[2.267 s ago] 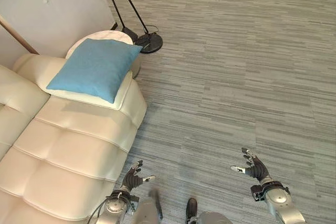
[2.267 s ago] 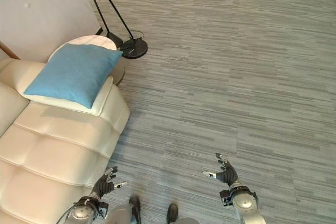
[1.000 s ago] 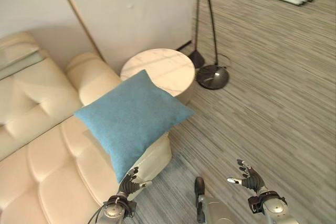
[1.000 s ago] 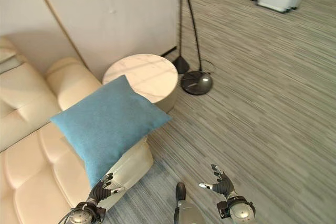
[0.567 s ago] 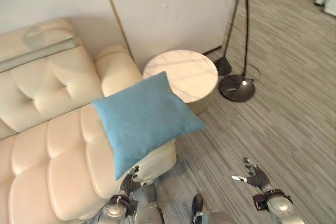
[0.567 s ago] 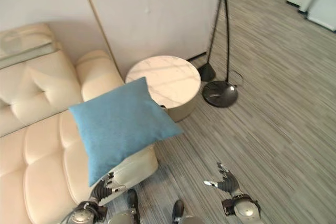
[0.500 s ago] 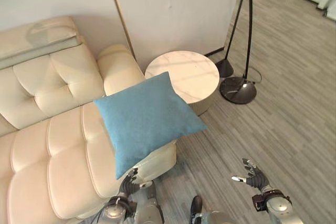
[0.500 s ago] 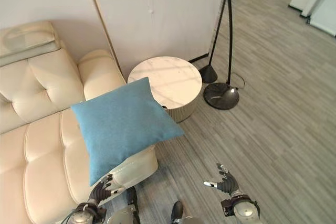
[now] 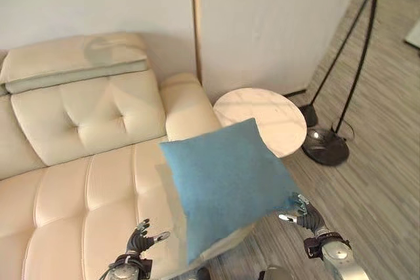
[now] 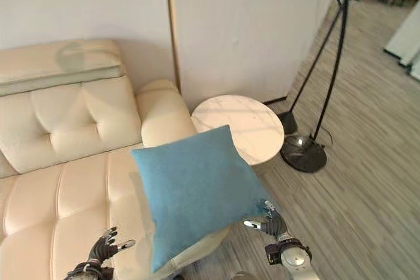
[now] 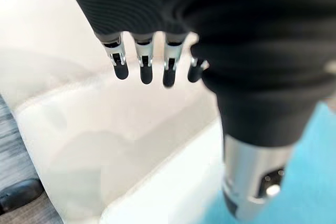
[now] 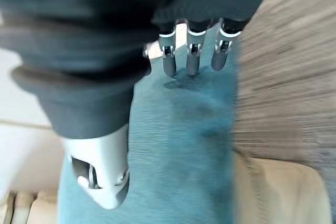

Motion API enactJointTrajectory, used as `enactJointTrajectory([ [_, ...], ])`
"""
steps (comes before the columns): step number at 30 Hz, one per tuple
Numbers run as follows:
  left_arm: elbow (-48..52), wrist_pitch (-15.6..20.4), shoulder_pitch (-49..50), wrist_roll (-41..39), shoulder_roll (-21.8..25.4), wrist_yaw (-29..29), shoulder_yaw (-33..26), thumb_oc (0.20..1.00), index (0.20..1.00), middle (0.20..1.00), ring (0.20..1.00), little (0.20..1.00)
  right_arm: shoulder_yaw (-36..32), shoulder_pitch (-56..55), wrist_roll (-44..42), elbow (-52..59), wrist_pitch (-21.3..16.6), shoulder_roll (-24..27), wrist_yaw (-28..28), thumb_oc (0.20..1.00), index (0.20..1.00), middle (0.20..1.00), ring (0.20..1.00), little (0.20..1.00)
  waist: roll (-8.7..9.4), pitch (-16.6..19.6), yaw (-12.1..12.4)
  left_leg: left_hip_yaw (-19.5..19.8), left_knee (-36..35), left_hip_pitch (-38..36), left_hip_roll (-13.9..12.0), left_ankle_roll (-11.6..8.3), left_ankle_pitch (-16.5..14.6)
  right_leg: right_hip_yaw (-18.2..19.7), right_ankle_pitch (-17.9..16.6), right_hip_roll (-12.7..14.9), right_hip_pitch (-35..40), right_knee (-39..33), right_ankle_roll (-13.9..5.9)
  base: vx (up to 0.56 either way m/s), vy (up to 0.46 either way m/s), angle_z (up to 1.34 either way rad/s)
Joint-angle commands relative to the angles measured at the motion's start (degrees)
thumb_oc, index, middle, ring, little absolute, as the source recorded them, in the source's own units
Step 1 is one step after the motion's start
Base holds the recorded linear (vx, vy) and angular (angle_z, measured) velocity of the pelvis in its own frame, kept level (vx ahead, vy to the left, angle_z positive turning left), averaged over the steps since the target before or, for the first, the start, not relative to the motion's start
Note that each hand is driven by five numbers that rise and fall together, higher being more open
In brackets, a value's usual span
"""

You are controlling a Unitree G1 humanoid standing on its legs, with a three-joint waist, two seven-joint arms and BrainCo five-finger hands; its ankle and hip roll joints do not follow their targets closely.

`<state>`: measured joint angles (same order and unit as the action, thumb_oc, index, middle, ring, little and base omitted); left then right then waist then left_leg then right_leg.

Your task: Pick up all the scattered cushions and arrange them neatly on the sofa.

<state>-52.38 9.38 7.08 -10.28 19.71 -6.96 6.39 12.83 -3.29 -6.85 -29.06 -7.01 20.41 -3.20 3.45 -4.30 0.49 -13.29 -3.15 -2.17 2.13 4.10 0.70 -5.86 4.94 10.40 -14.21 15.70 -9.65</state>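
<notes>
A blue cushion (image 9: 230, 181) lies tilted on the right end of the cream sofa (image 9: 85, 175), overhanging its edge. My right hand (image 9: 305, 213) is at the cushion's right corner with its fingers (image 12: 191, 61) straight over the blue cloth (image 12: 184, 145); I cannot tell if they touch it. My left hand (image 9: 141, 240) hovers open over the sofa seat, left of the cushion. In the left wrist view its fingers (image 11: 142, 69) point at the cream leather (image 11: 105, 129), with a strip of blue cushion (image 11: 310, 171) beside them.
A round marble side table (image 9: 262, 119) stands behind the cushion, next to the sofa's arm. A black floor lamp's base (image 9: 326, 147) sits right of it, with the pole (image 9: 357, 63) leaning up. A pale wall panel (image 9: 262, 24) is behind. Grey striped floor (image 9: 387, 181) lies to the right.
The camera has swung left, so the sofa and the cushion sit further right in the picture. My right hand now shows against the cushion's right corner and my left hand over the seat.
</notes>
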Motion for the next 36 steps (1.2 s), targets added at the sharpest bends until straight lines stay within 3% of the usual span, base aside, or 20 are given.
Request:
enactJointTrajectory([
  [1, 4.0, 2.2, -1.5, -1.8, 0.2, -0.4, -0.5, 1.0, 1.0, 1.0, 1.0, 1.0, -2.2, 1.6, -0.3, 2.7, -2.3, 3.1, -2.0, 1.0, 1.0, 1.0, 1.0, 1.0, -0.57, -2.8, -0.4, 4.5, 4.1, 3.8, -2.6, -4.74, -1.0, -0.6, -3.9, -2.5, 7.9, -7.3, 0.48, 0.06, -0.046, 0.42],
  [3, 4.3, 2.4, -1.9, -1.8, 0.9, -0.8, -1.3, 1.0, 1.0, 1.0, 1.0, 1.0, -1.9, 2.2, 0.3, 4.1, -2.6, 4.2, -2.0, 1.0, 1.0, 1.0, 1.0, 1.0, 0.02, -2.6, -0.1, 5.5, 4.5, 3.3, -2.4, -4.95, -1.5, 0.2, -4.2, -2.7, 8.8, -8.3, 0.38, 0.1, -0.104, 0.43],
  [8, 6.0, 2.2, -2.6, -2.1, 2.2, -0.5, -1.6, 1.0, 1.0, 1.0, 1.0, 1.0, 1.0, 4.4, 0.8, 4.9, -1.7, 6.5, -0.1, 1.0, 1.0, 1.0, 1.0, 1.0, 0.71, -0.6, 1.4, 6.9, 3.5, 2.4, -2.7, -6.12, -1.4, -2.7, -4.3, -3.1, 13.8, -13.8, 1.23, 0.14, -0.124, 0.34],
  [14, 7.1, 2.0, -6.8, -4.0, 2.9, -1.5, 0.2, 1.0, 1.0, 1.0, 1.0, 1.0, 5.4, 10.1, 1.1, 2.4, -0.3, 7.3, 0.3, 1.0, 1.0, 1.0, 1.0, 1.0, 1.12, -1.4, 2.2, 8.5, 1.4, 1.9, -3.2, -7.06, -0.6, -5.0, -4.0, -3.7, 15.5, -16.4, 1.91, 0.06, -0.093, 0.22],
  [21, 5.4, 2.1, -15.2, -6.3, 0.8, -3.3, 5.1, 1.0, 1.0, 1.0, 1.0, 1.0, 11.4, 19.0, -1.8, -4.0, 0.6, 2.6, -0.2, 1.0, 1.0, 1.0, 1.0, 1.0, 0.78, -5.6, 2.3, 8.7, 0.8, 5.9, -4.0, -7.39, 0.9, -4.9, -4.3, -4.0, 10.7, -15.6, 2.47, -0.1, -0.018, 0.06],
  [24, 5.0, 2.9, -23.2, -10.3, -3.9, -5.5, 10.4, 1.0, 1.0, 1.0, 1.0, 1.0, 16.6, 25.4, -4.4, -7.7, 1.0, -3.7, -1.5, 1.0, 1.0, 1.0, 1.0, 1.0, -0.03, -9.5, 1.8, 8.8, 1.7, 10.7, -4.3, -7.77, 2.1, -4.1, -4.9, -4.1, 5.3, -13.9, 2.96, -0.22, 0.028, -0.05],
  [26, 6.0, 3.2, -24.4, -11.0, -4.7, -5.8, 11.6, 1.0, 1.0, 1.0, 1.0, 1.0, 17.6, 26.5, -5.0, -7.6, 0.9, -4.8, -1.6, 1.0, 1.0, 1.0, 1.0, 1.0, -0.08, -10.0, 1.7, 8.9, 1.9, 11.4, -4.3, -7.79, 2.3, -3.8, -5.1, -4.1, 4.6, -13.7, 3.03, -0.09, 0.02, 0.05],
  [27, 7.3, 3.7, -25.8, -11.6, -5.4, -6.2, 13.0, 0.715, 0.715, 0.715, 0.715, 0.715, 18.7, 27.6, -6.0, -7.4, 0.7, -6.0, -1.5, 0.391, 0.391, 0.391, 0.391, 0.391, -0.08, -10.4, 1.6, 8.8, 2.2, 11.9, -4.3, -7.84, 2.4, -3.6, -5.2, -4.1, 4.2, -13.5, 3.02, -0.03, 0.012, 0.01],
  [28, 9.2, 4.1, -26.4, -11.9, -5.9, -6.5, 14.2, 0.398, 0.398, 0.398, 0.398, 0.398, 19.4, 27.9, -7.0, -6.4, 0.3, -6.8, -1.6, 0.2, 0.2, 0.2, 0.2, 0.2, -0.12, -10.6, 1.5, 8.7, 2.2, 12.0, -4.3, -7.9, 2.6, -3.5, -5.3, -4.2, 4.1, -13.5, 2.99, -0.04, 0.024, -0.02],
  [29, 11.2, 4.6, -27.1, -12.3, -6.3, -6.4, 15.4, 0.216, 0.216, 0.216, 0.216, 0.216, 20.4, 28.1, -8.3, -5.4, -0.2, -7.6, -1.2, 0.2, 0.2, 0.2, 0.2, 0.2, -0.04, -10.8, 1.3, 8.5, 2.2, 12.0, -4.4, -7.92, 2.6, -3.2, -5.3, -4.2, 4.0, -13.5, 2.95, 0.0, 0.0, 0.0],
  [36, 25.1, 6.5, -25.2, -12.7, -5.9, -5.7, 18.6, 0.2, 0.2, 0.2, 0.2, 0.2, 21.6, 24.8, -11.2, 7.7, -3.1, -5.7, 0.7, 0.2, 0.2, 0.2, 0.2, 0.2, 0.22, -8.9, -0.2, 7.1, 0.9, 10.3, -4.4, -7.69, 2.2, -1.9, -5.5, -4.1, 5.0, -14.3, 2.45, 0.03, 0.034, -0.03],
])
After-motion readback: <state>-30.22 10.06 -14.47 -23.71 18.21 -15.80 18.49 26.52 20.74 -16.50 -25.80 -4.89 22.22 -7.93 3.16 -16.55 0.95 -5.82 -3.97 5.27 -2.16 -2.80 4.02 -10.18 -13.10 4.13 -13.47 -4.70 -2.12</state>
